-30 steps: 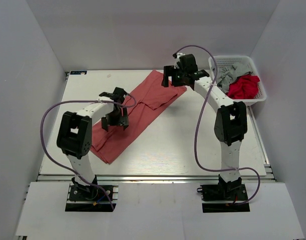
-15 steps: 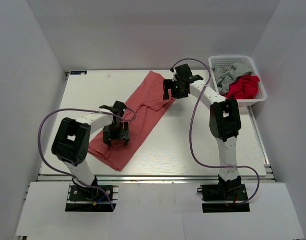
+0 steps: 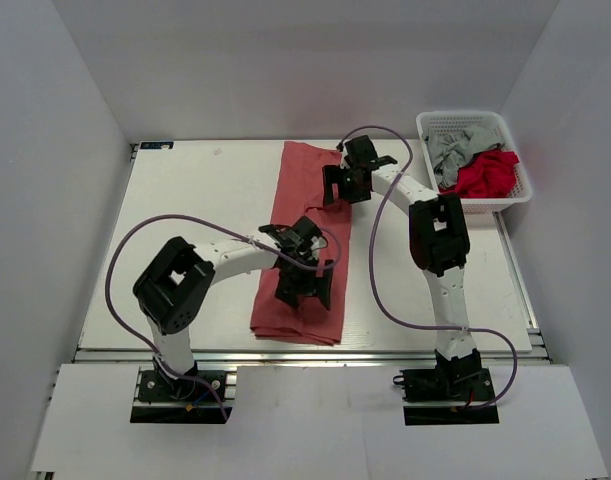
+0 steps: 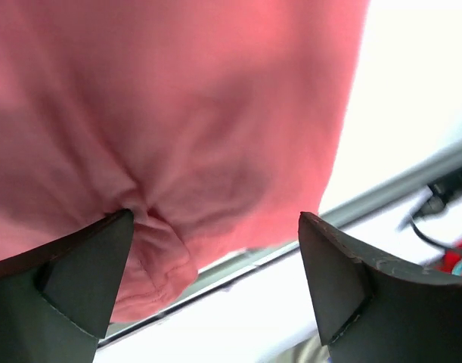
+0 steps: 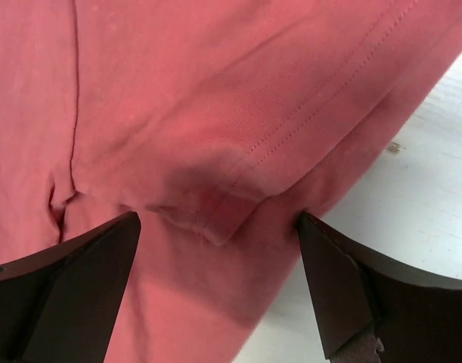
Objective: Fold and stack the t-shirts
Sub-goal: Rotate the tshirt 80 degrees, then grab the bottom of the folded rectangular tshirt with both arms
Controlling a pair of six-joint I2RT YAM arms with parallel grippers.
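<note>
Lying in a strip down the table (image 3: 185,220), the salmon shirt (image 3: 300,195) has the left pincer (image 3: 305,290) over its near end and the right pincer (image 3: 337,187) over its far end, both gaping wide. The basket (image 3: 465,120) holds the red shirt (image 3: 485,175) and grey shirt (image 3: 450,150).

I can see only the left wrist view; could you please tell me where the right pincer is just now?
Observer: The right pincer is over the far end of the muted salmon-red cloth t-shirt.
Operator: Thank you; where are the other shirts?
Observer: The grey cloth t-shirt and the brighter red cloth t-shirt lie crumpled in the white plastic mesh basket, far right.
</note>
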